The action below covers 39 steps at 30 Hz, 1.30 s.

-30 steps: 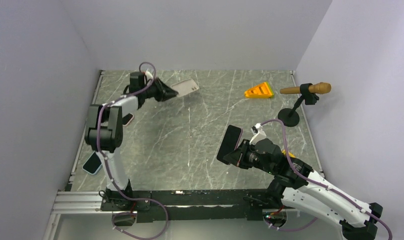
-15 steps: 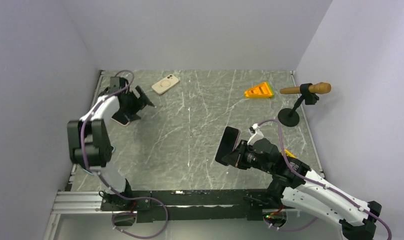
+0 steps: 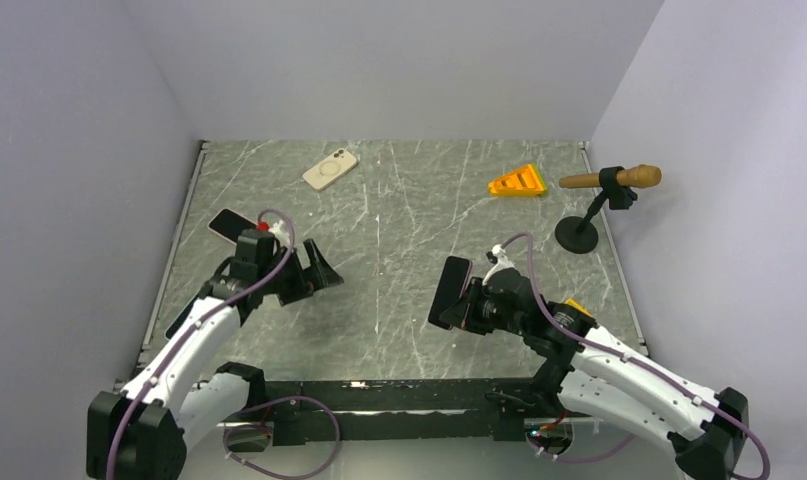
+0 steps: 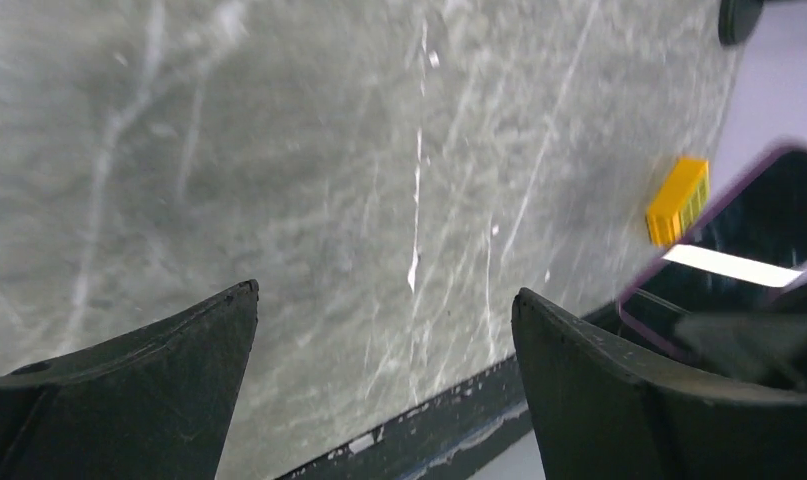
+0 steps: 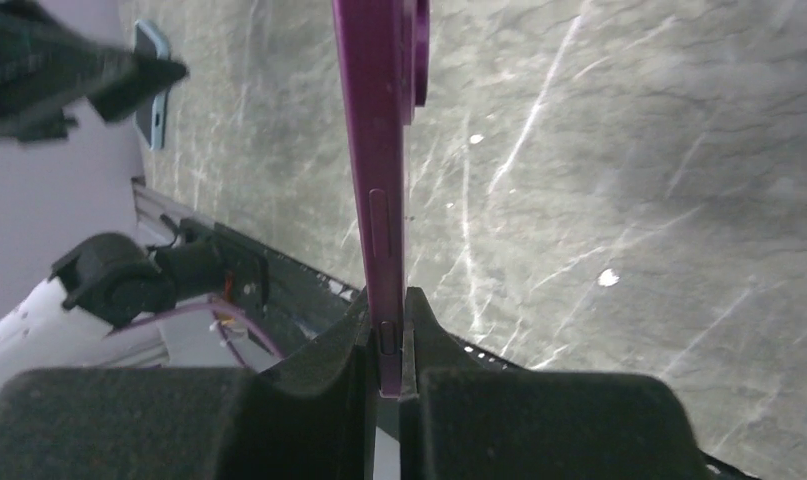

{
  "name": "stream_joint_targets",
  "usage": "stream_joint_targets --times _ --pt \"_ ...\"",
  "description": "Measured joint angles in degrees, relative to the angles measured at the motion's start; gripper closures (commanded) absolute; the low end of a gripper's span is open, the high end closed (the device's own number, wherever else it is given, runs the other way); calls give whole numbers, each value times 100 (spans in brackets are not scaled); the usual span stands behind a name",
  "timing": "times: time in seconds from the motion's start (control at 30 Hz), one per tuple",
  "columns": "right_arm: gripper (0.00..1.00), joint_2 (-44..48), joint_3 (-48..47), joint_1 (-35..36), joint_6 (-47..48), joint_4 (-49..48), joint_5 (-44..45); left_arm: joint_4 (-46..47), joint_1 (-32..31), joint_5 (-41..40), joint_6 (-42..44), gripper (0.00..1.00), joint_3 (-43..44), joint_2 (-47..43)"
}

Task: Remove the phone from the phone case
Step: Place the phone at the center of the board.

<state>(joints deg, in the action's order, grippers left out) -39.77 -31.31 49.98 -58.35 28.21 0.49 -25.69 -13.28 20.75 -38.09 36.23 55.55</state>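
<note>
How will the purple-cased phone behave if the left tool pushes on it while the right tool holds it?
Probably stiff: the purple-cased phone stands straight out of the right tool without sagging. Because it is held at one end only, across its thin body, it may pivot or slip if the open left tool pushes its far end.

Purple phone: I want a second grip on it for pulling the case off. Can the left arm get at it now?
Probably yes: the left gripper is open and faces the phone, which the right gripper holds up in the air; nothing stands between them.
</note>
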Motion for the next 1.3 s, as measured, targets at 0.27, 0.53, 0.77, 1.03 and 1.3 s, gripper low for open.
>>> stream_joint_targets --times 0.27,0.53,0.77,1.03,1.3 --pt "100 -907 138 -2334 850 -160 -1309 282 -328 713 -181 1 -754 -813" --pt "100 -3152 -409 -3834 2406 -188 -2782 168 -348 798 -153 1 -754 -1615" --pt "100 -4319 -1368 -4354 3565 -98 -3530 -133 -365 857 -205 1 -737 -2122" --pt "98 -5462 -1676 -4524 4238 48 -4140 -177 -369 1036 -350 1 -636 -2321" --pt "47 -5495 -2055 -4544 4492 511 -3644 -293 -369 1056 -330 1 -560 -2455"
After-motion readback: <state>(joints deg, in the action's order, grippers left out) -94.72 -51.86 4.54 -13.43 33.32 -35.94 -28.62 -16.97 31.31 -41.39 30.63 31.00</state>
